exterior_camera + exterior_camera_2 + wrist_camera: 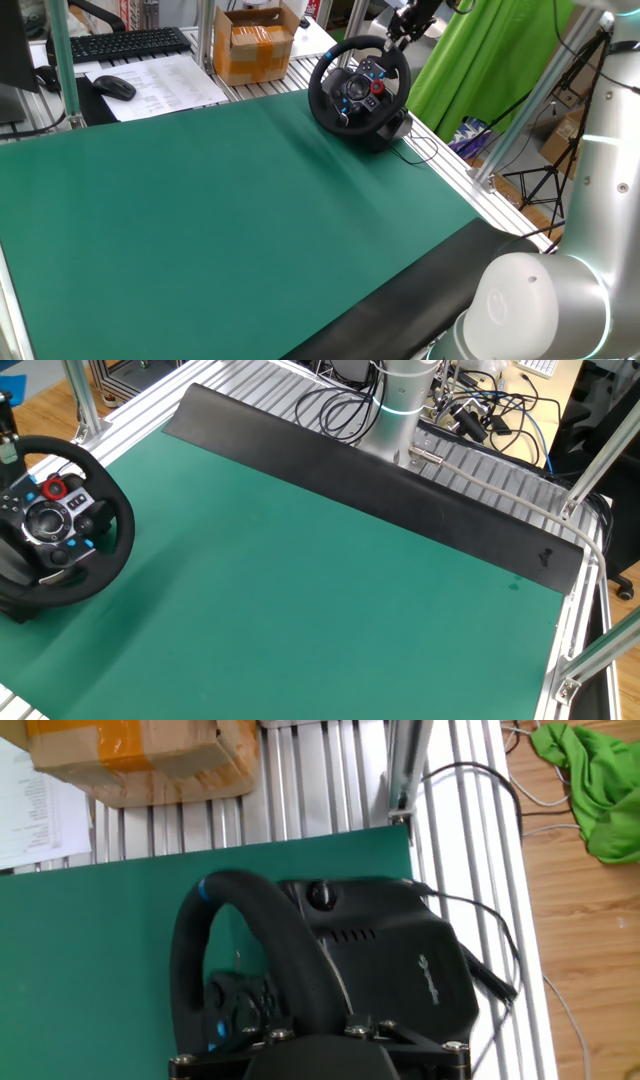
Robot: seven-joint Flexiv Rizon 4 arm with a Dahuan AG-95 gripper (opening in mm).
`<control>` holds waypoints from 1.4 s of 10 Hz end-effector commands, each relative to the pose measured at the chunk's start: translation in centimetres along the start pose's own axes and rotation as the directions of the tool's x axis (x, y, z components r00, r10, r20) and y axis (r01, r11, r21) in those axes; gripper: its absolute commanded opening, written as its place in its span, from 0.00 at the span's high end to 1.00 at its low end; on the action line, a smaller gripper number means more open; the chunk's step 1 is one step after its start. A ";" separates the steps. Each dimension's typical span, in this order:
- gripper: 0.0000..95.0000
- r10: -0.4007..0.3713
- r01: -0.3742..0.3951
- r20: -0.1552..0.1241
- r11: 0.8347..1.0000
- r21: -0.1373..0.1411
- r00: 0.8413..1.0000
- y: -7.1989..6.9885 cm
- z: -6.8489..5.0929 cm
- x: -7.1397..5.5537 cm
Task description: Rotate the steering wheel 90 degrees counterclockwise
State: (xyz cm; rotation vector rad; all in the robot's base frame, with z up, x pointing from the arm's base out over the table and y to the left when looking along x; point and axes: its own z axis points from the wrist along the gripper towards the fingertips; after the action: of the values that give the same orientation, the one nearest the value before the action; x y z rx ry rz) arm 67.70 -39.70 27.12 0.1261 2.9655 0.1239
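Standing on its black base at the far corner of the green mat (230,210), the single steering wheel (358,84) faced out over the mat, its thick black rim tilted back. On its grey hub sat one red dial (377,87) and several small blue buttons; a blue stripe marked the rim toward the left in the hand view. The one gripper (398,40) hung just above the wheel's upper right rim, pointing steeply down. Its fingers looked close to the rim, but whether they touched it, and how wide they stood, I could not tell from any view; the hand view showed only the gripper's black body at the bottom edge. Behind the wheel's base, one black cable (480,910) ran off across the aluminium slats. Beyond the wheel, past the mat's edge, stood one cardboard box (257,42) sealed with tape. Further from the wheel, left of the box, lay one keyboard (125,43), one mouse (114,87) and a printed sheet (160,83). Green cloth (480,50) hung to the wheel's right.
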 end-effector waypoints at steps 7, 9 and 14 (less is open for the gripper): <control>0.20 0.130 -0.130 -0.091 0.991 0.006 0.987 1.0 -3.8 1.4; 0.40 0.164 -0.164 -0.085 0.986 0.006 0.983 2.2 -3.6 3.3; 0.80 0.290 -0.290 -0.087 0.957 0.013 0.953 5.1 -3.4 6.7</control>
State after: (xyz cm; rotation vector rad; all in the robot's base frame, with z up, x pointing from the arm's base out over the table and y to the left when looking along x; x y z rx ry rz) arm 61.02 -34.49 29.35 0.5587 3.0003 0.1440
